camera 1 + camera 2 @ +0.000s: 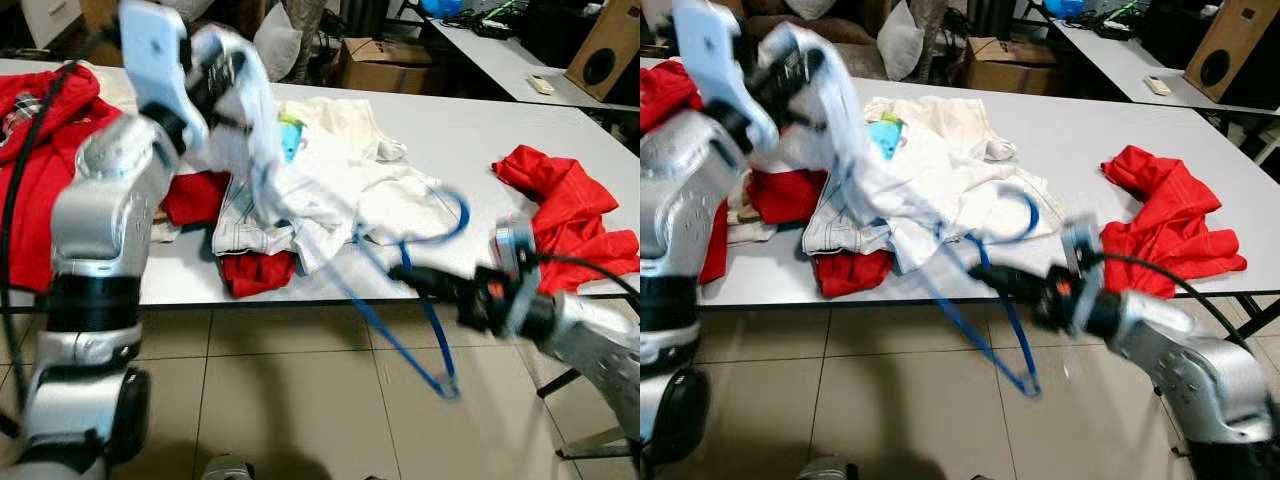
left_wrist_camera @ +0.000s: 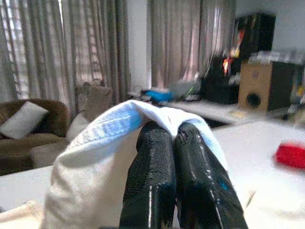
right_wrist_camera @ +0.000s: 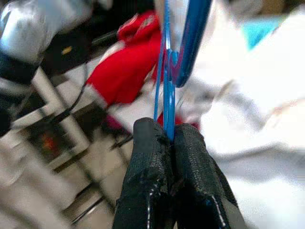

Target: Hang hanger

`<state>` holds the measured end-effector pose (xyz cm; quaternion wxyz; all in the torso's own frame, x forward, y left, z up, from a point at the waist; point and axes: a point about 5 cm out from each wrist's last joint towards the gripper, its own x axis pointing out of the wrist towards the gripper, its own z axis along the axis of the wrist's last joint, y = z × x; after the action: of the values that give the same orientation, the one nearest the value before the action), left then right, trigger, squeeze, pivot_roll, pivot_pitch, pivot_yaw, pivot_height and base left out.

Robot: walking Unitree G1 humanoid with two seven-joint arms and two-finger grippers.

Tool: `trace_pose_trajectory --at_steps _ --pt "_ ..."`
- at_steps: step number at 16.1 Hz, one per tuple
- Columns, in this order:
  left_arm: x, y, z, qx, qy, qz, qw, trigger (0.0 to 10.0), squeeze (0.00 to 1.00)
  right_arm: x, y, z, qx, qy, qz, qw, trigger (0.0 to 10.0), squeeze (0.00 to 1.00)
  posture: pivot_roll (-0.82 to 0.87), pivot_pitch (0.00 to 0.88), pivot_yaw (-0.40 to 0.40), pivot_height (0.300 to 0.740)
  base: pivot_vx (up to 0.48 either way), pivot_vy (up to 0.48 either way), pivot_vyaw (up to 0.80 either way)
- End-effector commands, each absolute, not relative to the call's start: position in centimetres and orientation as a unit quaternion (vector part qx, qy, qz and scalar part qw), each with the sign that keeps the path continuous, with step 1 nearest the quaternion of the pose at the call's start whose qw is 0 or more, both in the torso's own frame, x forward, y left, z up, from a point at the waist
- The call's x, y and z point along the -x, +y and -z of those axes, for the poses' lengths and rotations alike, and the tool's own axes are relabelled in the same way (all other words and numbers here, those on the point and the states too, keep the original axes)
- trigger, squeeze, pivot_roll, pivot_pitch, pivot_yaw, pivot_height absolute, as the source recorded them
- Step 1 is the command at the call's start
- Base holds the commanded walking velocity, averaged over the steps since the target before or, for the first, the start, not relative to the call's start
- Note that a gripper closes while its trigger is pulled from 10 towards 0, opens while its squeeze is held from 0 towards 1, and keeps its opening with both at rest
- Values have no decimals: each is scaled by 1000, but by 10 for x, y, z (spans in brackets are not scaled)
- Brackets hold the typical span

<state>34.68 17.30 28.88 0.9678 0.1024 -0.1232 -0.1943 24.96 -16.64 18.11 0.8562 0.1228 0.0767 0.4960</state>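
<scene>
My right claw (image 3: 167,138) pinches the blue hanger (image 1: 400,300); my left claw (image 2: 174,138) lifts the white shirt (image 1: 300,200) off the tabletop (image 1: 450,130); next, I think, slide hanger into shirt.

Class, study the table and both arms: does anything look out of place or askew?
Yes. The blue hanger, pinched by the right gripper, hangs crooked over the table edge, in front of the white garment that the left gripper lifts.
</scene>
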Motion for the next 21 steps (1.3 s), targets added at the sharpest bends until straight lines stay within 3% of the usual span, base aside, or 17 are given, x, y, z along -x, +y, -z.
trace_pose_trajectory --at_steps 1,6,14,18,21 --pt "-342 165 -289 -160 -128 215 955 0 0 -257 -166 -190 -94 46 -469 877 10000 0 6 0 -78 740 0 0 0" --pt "-333 162 -292 -181 -125 232 948 0 0 -265 -144 -188 -21 27 -453 891 10000 0 18 0 -89 740 0 0 0" --pt "-326 156 -292 -169 -113 259 944 0 0 -284 -131 -179 48 42 -394 917 10000 0 22 0 -95 740 0 0 0" --pt "-318 140 -294 -157 -119 304 932 0 0 -280 -102 -178 27 53 -436 898 10000 0 22 0 -99 740 0 0 0" --pt "-320 146 -282 -228 -91 288 925 0 0 -278 -96 -192 27 43 -454 890 10000 0 22 0 -99 740 0 0 0"
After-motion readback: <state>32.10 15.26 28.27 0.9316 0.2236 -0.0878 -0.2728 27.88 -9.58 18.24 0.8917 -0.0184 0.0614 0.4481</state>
